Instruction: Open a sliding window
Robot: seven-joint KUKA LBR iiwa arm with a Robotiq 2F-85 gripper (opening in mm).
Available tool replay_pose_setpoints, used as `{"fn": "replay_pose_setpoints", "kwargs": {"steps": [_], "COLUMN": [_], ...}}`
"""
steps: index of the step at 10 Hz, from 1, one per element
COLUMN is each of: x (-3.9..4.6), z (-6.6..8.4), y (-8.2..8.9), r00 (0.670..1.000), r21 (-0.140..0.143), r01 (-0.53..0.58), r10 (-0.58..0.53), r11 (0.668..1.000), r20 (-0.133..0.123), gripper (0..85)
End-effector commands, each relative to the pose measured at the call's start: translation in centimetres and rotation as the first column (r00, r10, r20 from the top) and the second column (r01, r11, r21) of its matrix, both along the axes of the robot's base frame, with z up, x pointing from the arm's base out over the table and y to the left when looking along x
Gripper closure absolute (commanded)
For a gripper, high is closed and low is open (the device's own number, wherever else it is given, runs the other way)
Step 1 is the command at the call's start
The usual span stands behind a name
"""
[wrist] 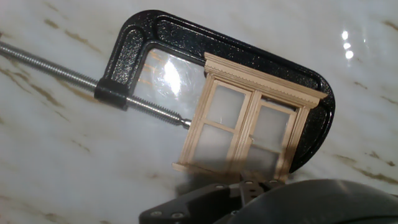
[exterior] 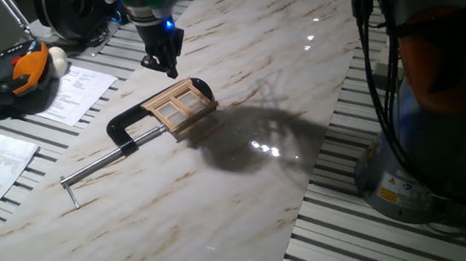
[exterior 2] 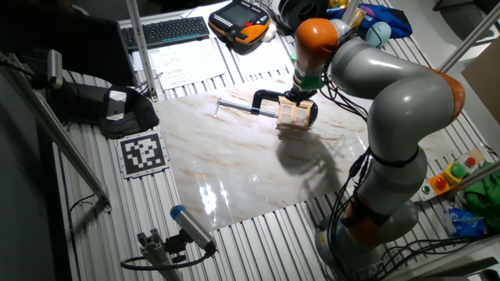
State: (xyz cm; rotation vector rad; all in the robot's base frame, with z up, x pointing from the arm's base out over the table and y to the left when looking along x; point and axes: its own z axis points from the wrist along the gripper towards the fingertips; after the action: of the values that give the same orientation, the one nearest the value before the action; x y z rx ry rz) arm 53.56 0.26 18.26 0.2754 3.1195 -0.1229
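We find the sliding window [exterior: 181, 106] lying on the counter [exterior: 223, 200], held in a black C-clamp [exterior: 134, 125]. The pincer [exterior: 165, 64] hovers above; it is shut and empty. We advise pushing the sash squarely along its track.

1. The marble table [exterior: 247, 189] is evenly lit from overhead; small white glare spots are reflected on its glossy surface.
2. A soft dark arm shadow is cast beside the sliding window [exterior: 181, 105].
3. In the hand view, the window is rendered sharply, while the dark gripper body along the bottom edge is blurred.
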Motion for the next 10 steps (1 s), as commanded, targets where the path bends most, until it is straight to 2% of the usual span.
{"fn": "replay_pose_setpoints", "kwargs": {"steps": [1, 2, 3, 4, 5, 6, 7, 9, 10], "x": [-0.01, -0.13, -0.27, -0.37, -0.41, -0.44, -0.53, -0.83, -0.91], "z": [0.0, -0.1, -0.5, -1.0, -1.3, -1.4, -1.6, -2.5, -3.1], "y": [0.0, -0.1, -0.1, -0.2, -0.3, -0.4, -0.5, -0.8, -0.9], "r00": [1.0, 0.998, 0.997, 0.995, 0.994, 0.995, 0.996, 0.995, 0.995], "r21": [0.003, -0.012, 0.007, 0.034, 0.052, 0.053, 0.054, 0.056, 0.063], "r01": [0.018, 0.039, 0.063, 0.087, 0.104, 0.093, 0.093, 0.096, 0.101], "r10": [-0.018, -0.04, -0.063, -0.085, -0.102, -0.091, -0.092, -0.096, -0.101], "r11": [1.0, 0.999, 0.998, 0.996, 0.993, 0.994, 0.994, 0.994, 0.993], "r20": [-0.019, -0.047, -0.042, -0.052, -0.047, -0.041, -0.019, 0.001, -0.008], "gripper": [85.0, 85.0, 85.0, 85.0, 85.0, 85.0, 85.0, 85.0, 85.0]}}
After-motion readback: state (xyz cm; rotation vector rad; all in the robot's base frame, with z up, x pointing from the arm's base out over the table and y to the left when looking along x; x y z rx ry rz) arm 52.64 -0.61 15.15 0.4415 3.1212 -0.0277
